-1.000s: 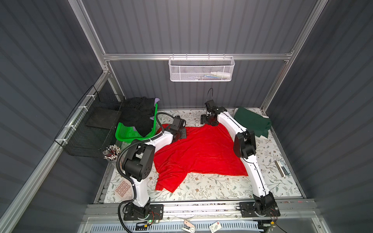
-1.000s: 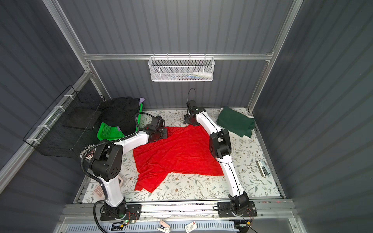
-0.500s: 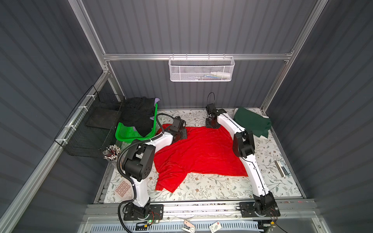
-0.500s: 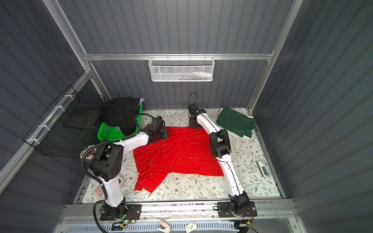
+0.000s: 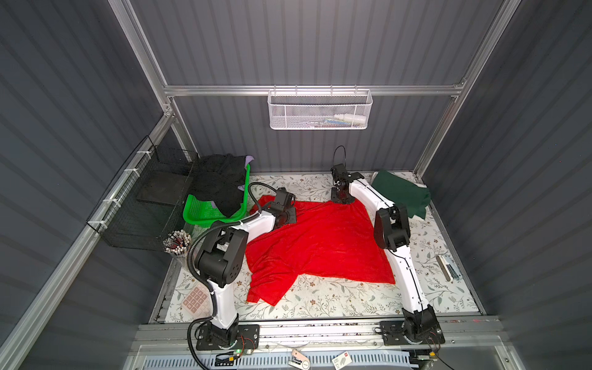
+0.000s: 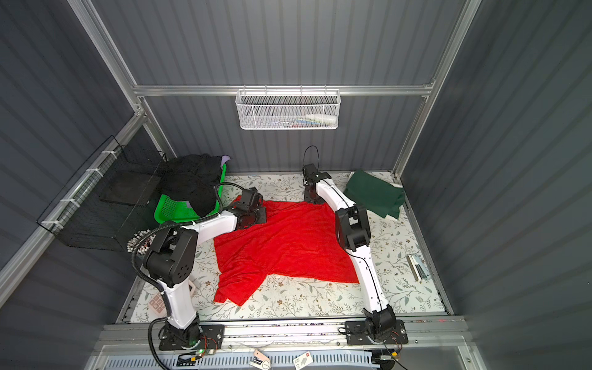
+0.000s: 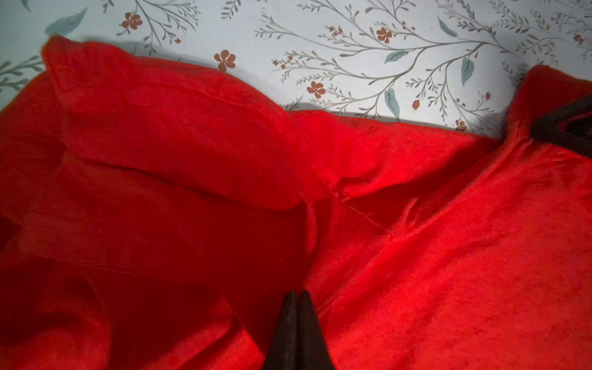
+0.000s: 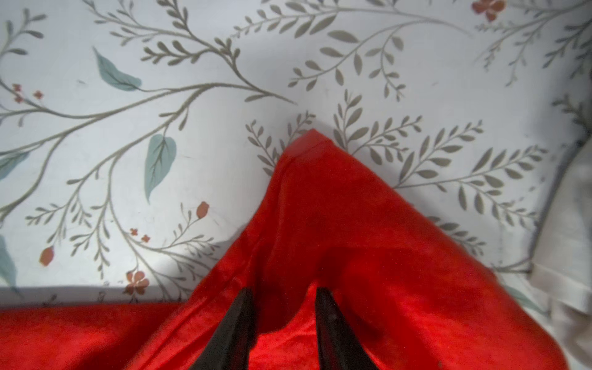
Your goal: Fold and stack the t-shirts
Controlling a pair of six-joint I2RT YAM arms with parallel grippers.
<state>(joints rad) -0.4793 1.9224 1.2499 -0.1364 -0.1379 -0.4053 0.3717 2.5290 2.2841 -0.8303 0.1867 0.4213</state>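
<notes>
a bright red, thin, shiny t-shirt [image 5: 320, 243] lies spread across the middle of the floral-patterned desk [image 5: 336, 301], with 1 sleeve trailing toward the near edge. the left pincer [image 7: 296, 304] sits low over the shirt's far left part, its 2 black fingers pressed together with a fold of red cloth pinched at their tips. the right pincer [image 8: 284, 293] is down on the shirt's far corner, near the desk's far edge. its fingers stand apart, with a raised pucker of red cloth between them that is not clamped. a folded dark green t-shirt [image 5: 400, 195] rests in the far right corner on a white cloth [image 8: 570, 256]. a black t-shirt [image 5: 221, 189] drapes over the green plastic lattice basket [image 5: 205, 214] at the far left corner.
</notes>
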